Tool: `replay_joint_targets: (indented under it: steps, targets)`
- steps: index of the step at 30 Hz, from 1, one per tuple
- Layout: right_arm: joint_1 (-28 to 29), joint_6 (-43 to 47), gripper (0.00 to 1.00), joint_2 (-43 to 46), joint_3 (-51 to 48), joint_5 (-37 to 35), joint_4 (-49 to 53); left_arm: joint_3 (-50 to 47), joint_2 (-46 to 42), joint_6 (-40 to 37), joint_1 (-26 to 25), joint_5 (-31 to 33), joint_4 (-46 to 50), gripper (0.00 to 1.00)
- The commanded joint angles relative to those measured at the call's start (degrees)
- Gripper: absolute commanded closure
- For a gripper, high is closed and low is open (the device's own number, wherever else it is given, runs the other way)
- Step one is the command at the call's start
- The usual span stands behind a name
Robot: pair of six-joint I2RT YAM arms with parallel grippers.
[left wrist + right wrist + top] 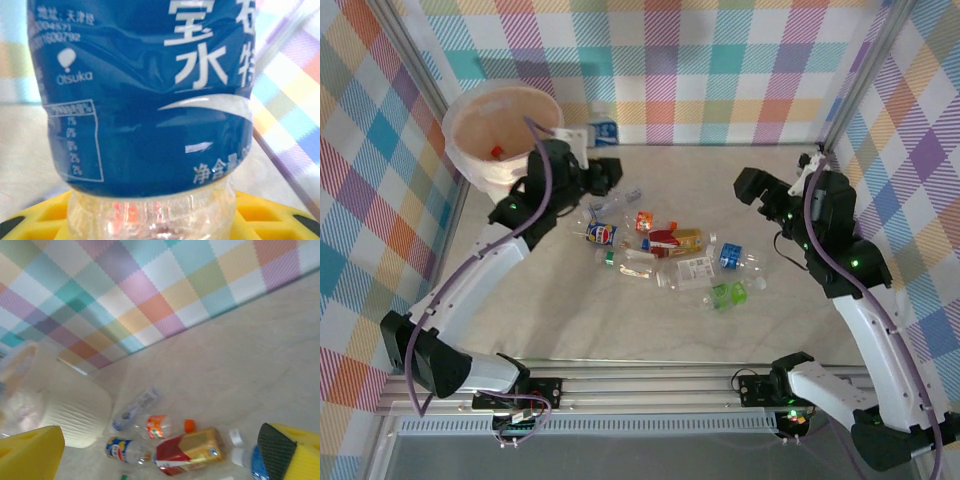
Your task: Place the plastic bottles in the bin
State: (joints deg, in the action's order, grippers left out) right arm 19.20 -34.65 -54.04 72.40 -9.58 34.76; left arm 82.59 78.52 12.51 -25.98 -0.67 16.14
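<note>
Blue plastic label up close: your left gripper (588, 140) is clamped on a blue-labelled bottle (145, 100). The yellow pads (270, 215) pinch its clear end and leave the body free, which should give a clean drop. The bottle is held up just beside the bin (470, 165), which stands in the table's back-left corner. I'd judge you need to carry it a little further left, over the rim, before letting go. Your right gripper (756, 188) hovers near the right edge with its jaws wide apart and empty, well out of the way. The other bottles (665, 250) lie clustered mid-table, apart from the bin.
</note>
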Motion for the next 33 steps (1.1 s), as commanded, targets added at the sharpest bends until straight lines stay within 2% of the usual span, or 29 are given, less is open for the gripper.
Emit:
replay_joint_targets:
  steps: [1,8,17,24,33]
  targets:
    - [0.0,0.8,0.00,1.0,-2.1,-4.3,4.9,6.6,0.1,-3.8,5.8,1.7,3.7,0.63]
    - [0.0,0.0,0.00,1.4,-5.3,-7.0,10.0,20.8,7.7,-7.5,16.4,1.1,10.0,0.63]
    - [-0.2,-1.1,0.00,1.4,-9.2,-8.3,13.3,34.5,20.3,-12.6,25.7,-1.1,17.0,0.63]
    - [-0.7,-1.1,0.00,-0.7,-8.1,-8.1,16.1,45.0,30.4,-13.9,30.6,-4.4,25.7,0.61]
    - [-1.3,-1.9,0.00,-3.6,-7.3,-8.2,18.8,45.7,36.1,-16.7,32.0,-5.4,28.6,0.60]
